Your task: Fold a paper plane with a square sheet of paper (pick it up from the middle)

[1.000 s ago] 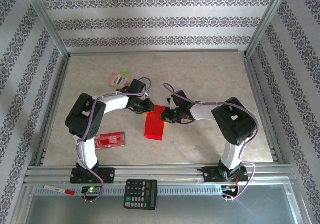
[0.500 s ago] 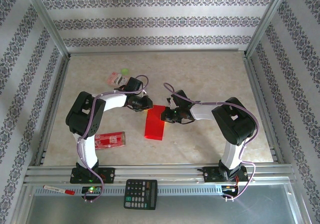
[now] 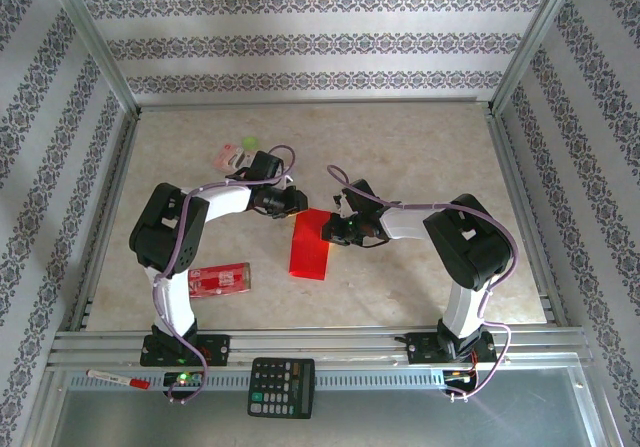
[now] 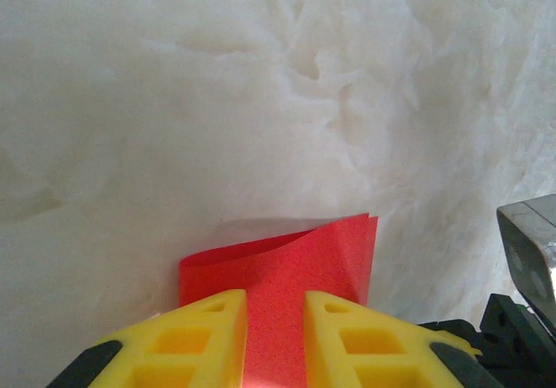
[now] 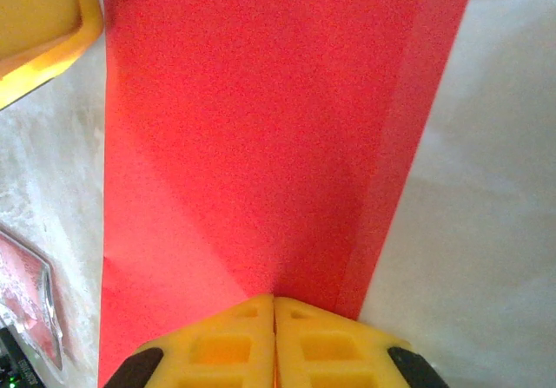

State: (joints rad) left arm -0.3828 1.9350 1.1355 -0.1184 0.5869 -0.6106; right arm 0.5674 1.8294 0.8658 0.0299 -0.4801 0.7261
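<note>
Red paper (image 3: 310,249) seen folded double, laid at frame centre in top view, on marbled table (image 3: 420,157). Right edge pinched by right gripper (image 5: 274,299), fingers pressed fully together. Left gripper (image 4: 275,297) placed at paper's upper left corner, fingers narrowly parted, curled corner seen in gap; no grip made out. Red packet (image 3: 220,280) lying lower left, well apart.

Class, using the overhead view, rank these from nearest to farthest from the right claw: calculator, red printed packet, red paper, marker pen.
1. Red paper, at the right claw, mid-table.
2. Red printed packet, on the left side.
3. Calculator, on the near rail.
4. Marker pen, in the near-left corner.
</note>
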